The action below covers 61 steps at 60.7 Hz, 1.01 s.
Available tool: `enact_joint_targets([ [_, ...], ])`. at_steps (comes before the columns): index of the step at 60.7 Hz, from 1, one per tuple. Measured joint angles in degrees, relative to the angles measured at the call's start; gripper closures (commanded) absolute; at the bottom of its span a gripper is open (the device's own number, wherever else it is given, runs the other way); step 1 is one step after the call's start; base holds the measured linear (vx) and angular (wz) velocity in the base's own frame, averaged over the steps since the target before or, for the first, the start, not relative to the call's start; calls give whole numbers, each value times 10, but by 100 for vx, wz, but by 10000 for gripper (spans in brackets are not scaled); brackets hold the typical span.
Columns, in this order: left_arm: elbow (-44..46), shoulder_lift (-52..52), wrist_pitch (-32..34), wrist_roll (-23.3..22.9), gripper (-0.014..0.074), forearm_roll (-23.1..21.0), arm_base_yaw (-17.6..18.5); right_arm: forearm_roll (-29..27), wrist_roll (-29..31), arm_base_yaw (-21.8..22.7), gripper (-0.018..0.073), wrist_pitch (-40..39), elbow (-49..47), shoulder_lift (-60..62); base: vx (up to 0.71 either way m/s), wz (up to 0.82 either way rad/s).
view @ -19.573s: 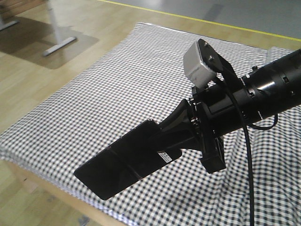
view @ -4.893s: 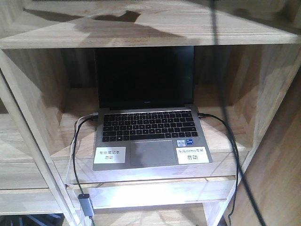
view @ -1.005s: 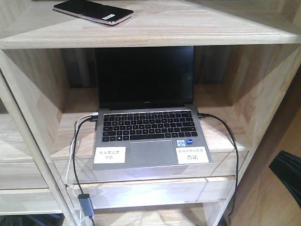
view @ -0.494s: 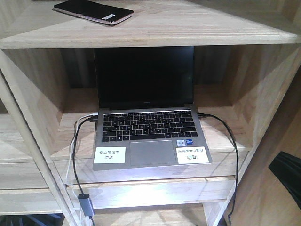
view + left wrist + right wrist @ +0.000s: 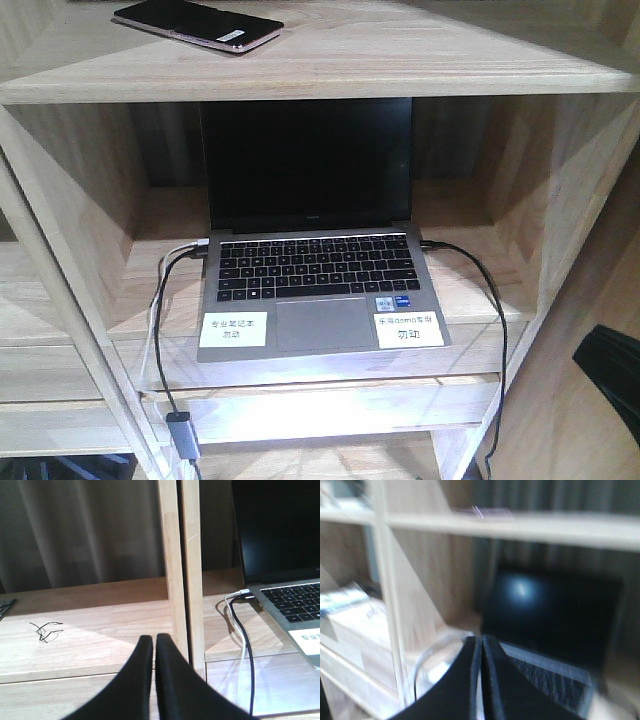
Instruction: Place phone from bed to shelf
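Note:
The phone (image 5: 197,25), a thin glossy black slab with a rose-gold edge, lies flat on the top board of the pale-wood shelf (image 5: 420,60), at its left, with nothing touching it. In the left wrist view my left gripper (image 5: 153,639) is shut and empty, low in front of a shelf upright (image 5: 179,570). The blurred right wrist view shows my right gripper (image 5: 482,639) shut and empty, facing the shelf's lower compartment. A black part of an arm (image 5: 612,368) shows at the front view's lower right edge. The bed is out of view.
An open grey laptop (image 5: 315,260) with a black screen fills the compartment under the phone. White and black cables (image 5: 240,630) run from its left side over the board's edge, and another cable (image 5: 497,330) hangs on its right. A small black wire scrap (image 5: 46,630) lies in the left compartment.
Earlier the phone was held above the bed; it now lies released on the shelf's top board. Over the last second the black arm part at lower right has sunk slightly.

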<state>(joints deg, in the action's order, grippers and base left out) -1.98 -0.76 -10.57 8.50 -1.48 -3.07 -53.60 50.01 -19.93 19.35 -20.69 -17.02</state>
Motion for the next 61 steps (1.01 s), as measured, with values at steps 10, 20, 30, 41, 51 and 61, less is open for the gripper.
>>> enact_joint_targets([
  [10,0,0,0,0,595,0,0,213,-238,0,566,4,0,0,0,0],
  [20,0,0,0,0,595,0,0,402,-427,0,566,4,0,0,0,0],
  [30,0,0,0,0,595,0,0,485,-473,12,566,-8,0,0,0,0],
  [41,0,0,0,0,595,0,0,494,-479,84,566,-16,33,17,0,0],
  [51,0,0,0,0,595,0,0,494,-480,143,566,-25,92,77,0,0],
  [61,0,0,0,0,595,0,0,495,-480,172,566,-56,154,156,0,0],
])
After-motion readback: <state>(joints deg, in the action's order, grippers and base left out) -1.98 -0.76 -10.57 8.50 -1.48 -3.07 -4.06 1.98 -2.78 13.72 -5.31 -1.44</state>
